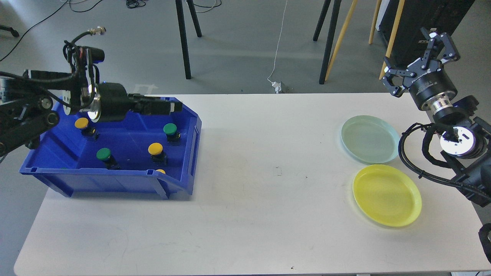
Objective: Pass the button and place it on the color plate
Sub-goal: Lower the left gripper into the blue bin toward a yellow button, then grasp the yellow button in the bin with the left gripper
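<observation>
White laminate table (245, 214) spreads beneath both my arms, its far edge running just under my left pincer (174, 108) and below my right one. On the table's left end sits the blue plastic bin (115, 184), directly below my left pincer, which reaches across the bin's back wall, pointing right. I see that pincer side-on and dark, so I cannot tell how far its fingers are parted, nor whether it has hold of anything.

My right pincer (422, 57) hangs raised beyond the table's far right corner, its two fingers spread wide with nothing between them. Below it and toward me lies the pale green plate (370, 139); nearer me still, just beside that one, lies the yellow plate (386, 194). Both are bare.

The push buttons lie in the bin, all below my left pincer. A green-capped button (170, 129) sits closest under the pincer's tip. A yellow-capped button (155, 149) lies just nearer me than that. A second green button (104, 155) lies to the left of it, and a second yellow button (81, 123) sits under my left wrist. A sliver of another yellow cap (160, 171) peeks over the bin's front lip.
</observation>
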